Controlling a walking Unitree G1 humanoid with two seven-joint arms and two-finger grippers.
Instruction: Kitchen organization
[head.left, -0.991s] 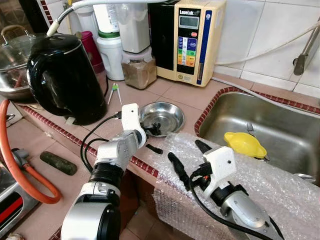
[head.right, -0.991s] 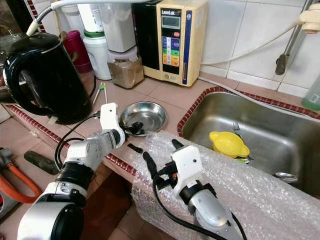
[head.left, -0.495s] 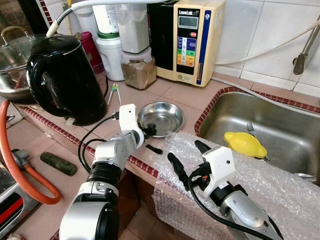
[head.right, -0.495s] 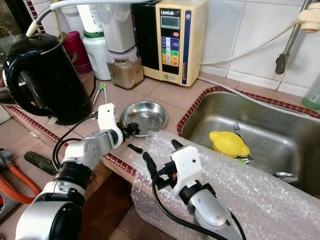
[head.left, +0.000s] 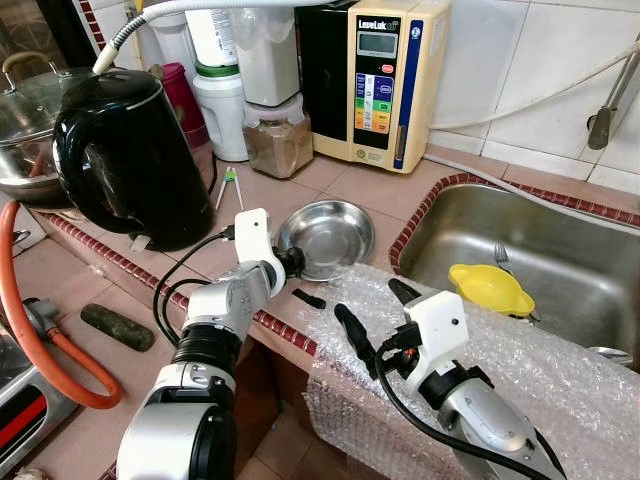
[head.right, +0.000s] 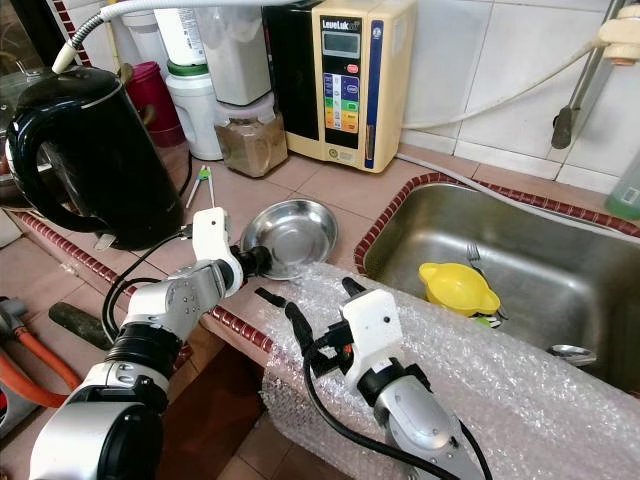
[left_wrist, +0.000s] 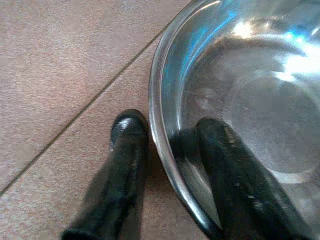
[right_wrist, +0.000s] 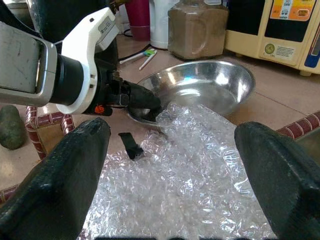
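so the left gripper (left_wrist: 165, 165) has the steel bowl's near rim between its open fingers, one finger inside and one outside, tipping it up off the tiled counter (head.left: 350, 185) beside the sink (head.left: 560, 260), while the right gripper (right_wrist: 170, 165) hovers wide open over the bubble wrap (head.left: 560, 370), holding nothing.

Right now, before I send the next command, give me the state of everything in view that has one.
Steel bowl: tilted, near rim between open fingers, empty.
Left end effector: open around the bowl's rim, one finger inside, one outside.
Right end effector: open, over the bubble wrap.
Bubble wrap: draped over the counter edge.
Black kettle: upright, lid shut.
Yellow funnel: lying in the sink.
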